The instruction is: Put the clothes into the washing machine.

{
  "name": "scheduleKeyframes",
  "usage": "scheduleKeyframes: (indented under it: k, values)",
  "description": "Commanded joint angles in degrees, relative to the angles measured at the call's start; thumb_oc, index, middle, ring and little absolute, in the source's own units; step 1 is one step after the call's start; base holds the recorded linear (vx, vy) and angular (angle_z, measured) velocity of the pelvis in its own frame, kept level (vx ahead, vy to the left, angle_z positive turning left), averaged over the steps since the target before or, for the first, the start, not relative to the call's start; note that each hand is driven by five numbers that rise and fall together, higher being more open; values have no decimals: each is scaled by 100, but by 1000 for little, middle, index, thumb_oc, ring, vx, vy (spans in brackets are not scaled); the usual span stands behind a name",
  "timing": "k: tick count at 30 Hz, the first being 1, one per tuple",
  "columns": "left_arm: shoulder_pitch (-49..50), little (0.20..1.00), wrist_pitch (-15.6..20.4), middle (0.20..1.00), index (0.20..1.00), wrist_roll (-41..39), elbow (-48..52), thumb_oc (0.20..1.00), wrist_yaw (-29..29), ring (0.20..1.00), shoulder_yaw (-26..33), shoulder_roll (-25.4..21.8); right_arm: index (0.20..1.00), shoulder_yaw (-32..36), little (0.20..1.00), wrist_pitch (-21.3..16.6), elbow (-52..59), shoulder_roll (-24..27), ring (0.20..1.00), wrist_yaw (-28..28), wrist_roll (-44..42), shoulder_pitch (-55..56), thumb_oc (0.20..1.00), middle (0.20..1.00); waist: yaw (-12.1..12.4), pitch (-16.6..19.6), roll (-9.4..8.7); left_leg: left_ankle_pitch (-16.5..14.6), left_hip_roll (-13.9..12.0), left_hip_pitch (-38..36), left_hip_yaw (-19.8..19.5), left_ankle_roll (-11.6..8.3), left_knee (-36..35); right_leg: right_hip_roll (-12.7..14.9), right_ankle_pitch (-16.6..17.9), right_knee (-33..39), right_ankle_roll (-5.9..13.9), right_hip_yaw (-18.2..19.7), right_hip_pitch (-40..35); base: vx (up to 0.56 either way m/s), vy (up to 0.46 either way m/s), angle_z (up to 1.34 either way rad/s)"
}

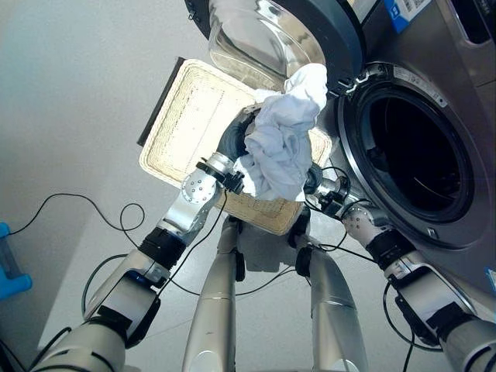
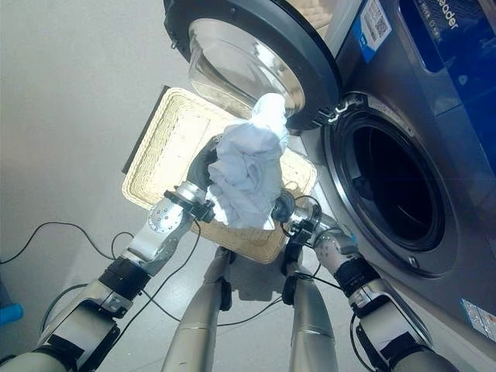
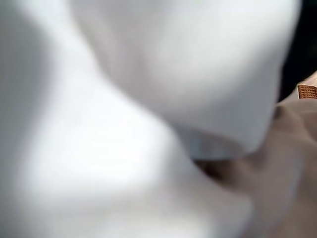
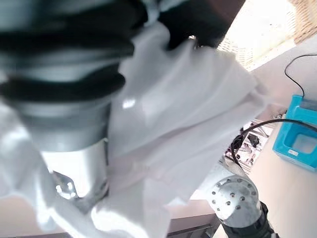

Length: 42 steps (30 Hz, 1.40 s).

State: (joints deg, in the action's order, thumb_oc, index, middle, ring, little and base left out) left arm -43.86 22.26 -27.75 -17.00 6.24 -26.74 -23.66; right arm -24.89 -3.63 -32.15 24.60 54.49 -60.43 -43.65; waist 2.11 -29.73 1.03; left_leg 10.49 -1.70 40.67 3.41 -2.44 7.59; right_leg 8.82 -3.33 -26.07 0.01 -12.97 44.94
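The left hand [image 1: 232, 147], with the right hand [image 1: 314, 180] open against the bundle, carries the white clothes [image 1: 280, 139] bundled above the wicker basket [image 1: 194, 116], left fingers buried so can't tell their grip, next swing toward 3 o'clock into the washing machine drum [image 1: 418, 155].

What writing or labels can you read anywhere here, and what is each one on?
No text can be read whole.
Blue panel on the washing machine: white lettering, cut off at the picture's edge.
White sticker with a square code: print too small.
Small label low on the machine's front: too small.
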Motion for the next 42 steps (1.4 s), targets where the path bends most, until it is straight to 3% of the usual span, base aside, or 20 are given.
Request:
scheduleKeyframes:
  k: [1,9,15,22,33,39,40,41,42]
  values:
    - [50,200,346,200,200,154,-18,200,86,200,191,-96,1000,561,1000,-556,716,100,1000,475,-932,-313,1000,1000,-128,-6,57,-736,296,43,417,-110,679,-133,628,575,541,-304,-186,0,0,0]
    - [-1,200,449,200,200,55,-103,200,159,200,211,-118,1000,686,1000,-341,488,68,1000,1259,-1611,-332,1000,1000,-134,-6,80,-735,282,51,398,-130,675,-129,614,555,551,-305,-170,0,0,0]
    - [-56,200,499,200,200,48,-183,200,314,200,262,-51,1000,801,1000,-126,402,-112,1000,1469,-1922,-376,1000,1000,-140,-6,106,-735,272,45,403,-144,666,-139,593,552,550,-304,-178,0,0,0]
    - [-134,200,594,200,200,75,-287,200,375,200,303,-61,1000,986,1000,-212,226,-166,1000,1640,-2407,-433,1000,1000,-153,-6,123,-735,260,21,413,-161,644,-138,595,572,558,-308,-202,0,0,0]
    - [-297,200,717,200,200,871,-375,200,202,200,182,-204,1000,1143,1000,-482,154,-146,1000,1441,-2829,-519,1000,1000,-176,-6,123,-741,247,47,437,-163,656,-150,603,576,561,-296,-178,1,2,-1]
    - [-431,200,885,200,200,1740,-480,200,-386,200,-63,-423,1000,1063,1000,-582,124,-123,1000,1117,-2780,-518,1000,1000,-191,-6,122,-730,224,73,459,-168,657,-147,614,591,563,-294,-153,0,0,0]
    - [-473,200,909,200,200,1965,-500,200,-538,200,-144,-528,630,1019,630,-610,152,-103,630,1108,-2831,-503,630,630,-196,-6,129,-721,216,70,470,-169,644,-150,614,598,563,-293,-154,0,0,0]
    - [-483,200,912,200,200,2012,-508,200,-566,200,-158,-539,630,1016,630,-613,158,-103,630,1111,-2844,-499,630,630,-196,-6,128,-719,216,69,472,-169,641,-151,616,600,563,-293,-154,0,0,0]
    - [-527,200,937,200,200,2220,-543,200,-704,200,-258,-607,200,991,200,-642,181,-105,200,1072,-2901,-487,200,200,-203,-6,127,-716,217,75,478,-174,648,-151,622,600,567,-292,-149,0,0,0]
